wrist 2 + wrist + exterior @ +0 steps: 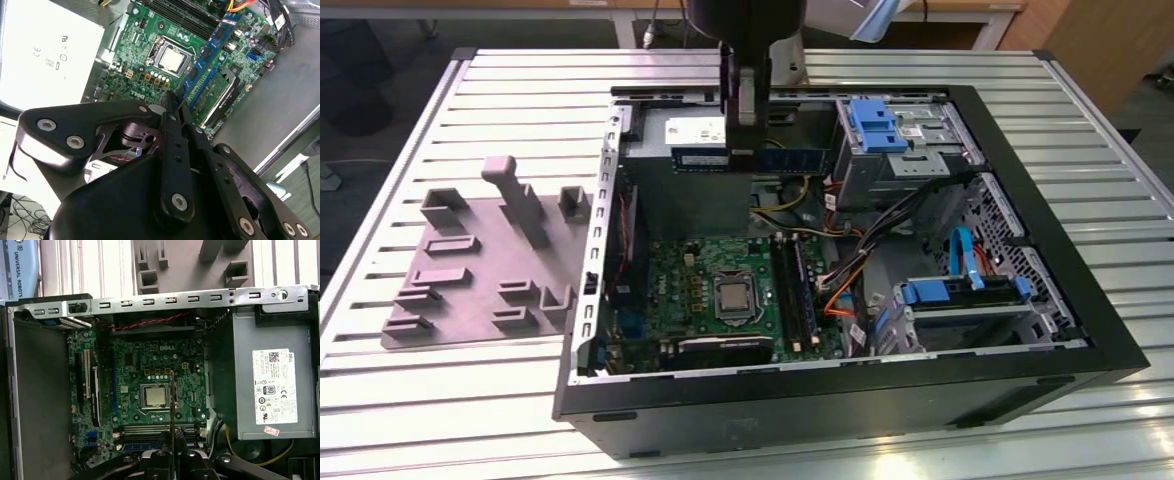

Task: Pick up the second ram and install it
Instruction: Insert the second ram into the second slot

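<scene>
The second ram (787, 159) is a thin blue-green stick with dark chips and a pale label. It hangs level above the open computer case (854, 395), over the motherboard. My gripper (744, 150) is shut on its middle from above. In the second wrist view the ram (212, 47) runs out from between my gripper's (172, 107) closed fingers. In the first wrist view the ram (172, 405) is seen edge-on above the green motherboard (130, 385). The motherboard's long black slots (790, 290) lie lower, nearer the case's middle.
A grey fixture (480, 260) with raised holders lies on the slatted table at the exterior view's left. Inside the case are the silver power supply (270, 385), the processor socket (734, 297), orange and black cables (854, 270) and blue drive brackets (881, 125).
</scene>
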### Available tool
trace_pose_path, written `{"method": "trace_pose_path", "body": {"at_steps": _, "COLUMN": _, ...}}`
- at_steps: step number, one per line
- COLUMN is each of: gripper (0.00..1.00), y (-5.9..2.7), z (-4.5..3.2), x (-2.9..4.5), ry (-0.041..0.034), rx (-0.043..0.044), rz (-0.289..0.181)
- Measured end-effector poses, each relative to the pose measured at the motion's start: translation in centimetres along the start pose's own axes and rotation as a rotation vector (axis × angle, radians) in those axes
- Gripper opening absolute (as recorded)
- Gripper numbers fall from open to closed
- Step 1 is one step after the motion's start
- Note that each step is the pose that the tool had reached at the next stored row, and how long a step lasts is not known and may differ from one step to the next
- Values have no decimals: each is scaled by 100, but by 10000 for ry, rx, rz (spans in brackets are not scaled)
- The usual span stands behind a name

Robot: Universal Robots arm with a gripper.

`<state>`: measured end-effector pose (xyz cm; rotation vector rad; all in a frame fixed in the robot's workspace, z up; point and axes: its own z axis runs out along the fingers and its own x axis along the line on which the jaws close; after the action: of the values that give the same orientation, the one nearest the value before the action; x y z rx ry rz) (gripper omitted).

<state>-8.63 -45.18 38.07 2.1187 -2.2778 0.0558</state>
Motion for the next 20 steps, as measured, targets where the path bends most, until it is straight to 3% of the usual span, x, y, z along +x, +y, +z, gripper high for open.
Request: {"method": "trace_pose_path", "body": {"at_steps": 20, "gripper": 14, "y": 0, "z": 4, "x": 0, "ry": 19, "rx": -151, "rz": 3219}}
